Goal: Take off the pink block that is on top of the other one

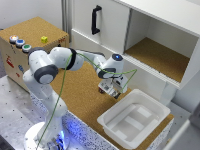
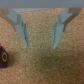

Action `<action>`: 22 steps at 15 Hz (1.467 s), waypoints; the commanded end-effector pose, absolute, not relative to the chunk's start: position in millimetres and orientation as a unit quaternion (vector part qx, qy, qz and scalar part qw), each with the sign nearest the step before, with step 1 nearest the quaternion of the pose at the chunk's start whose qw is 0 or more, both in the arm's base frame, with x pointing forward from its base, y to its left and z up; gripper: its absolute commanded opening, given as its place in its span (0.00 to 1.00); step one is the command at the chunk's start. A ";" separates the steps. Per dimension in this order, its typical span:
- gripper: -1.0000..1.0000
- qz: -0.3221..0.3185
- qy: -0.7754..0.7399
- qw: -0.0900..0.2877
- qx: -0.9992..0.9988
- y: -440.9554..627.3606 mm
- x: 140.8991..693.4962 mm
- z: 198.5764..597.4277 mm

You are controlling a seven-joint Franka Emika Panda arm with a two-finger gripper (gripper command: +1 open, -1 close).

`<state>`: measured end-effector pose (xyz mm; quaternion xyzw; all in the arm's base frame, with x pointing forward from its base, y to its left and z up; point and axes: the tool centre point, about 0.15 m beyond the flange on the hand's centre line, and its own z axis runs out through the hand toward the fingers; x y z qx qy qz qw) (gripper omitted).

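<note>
Cork top under gripper [image 2: 40, 31], fingers spread, empty; pink block not visible, orientation unknown.

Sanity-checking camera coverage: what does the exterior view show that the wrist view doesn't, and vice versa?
Only the exterior view: the whole arm, the white bin at the cork table's edge, the cabinet with its black handle, and the box carrying coloured buttons and a small yellow block.

Only the wrist view: the two fingers spread apart with nothing between them, and a dark red object at the frame edge, too blurred to identify.

Both: the gripper and the cork surface. No pink block is clearly visible in either view.
</note>
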<state>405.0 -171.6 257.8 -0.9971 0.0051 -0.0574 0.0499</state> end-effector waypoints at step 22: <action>1.00 -0.059 -0.101 0.085 -0.989 -34.6 389.4 284.9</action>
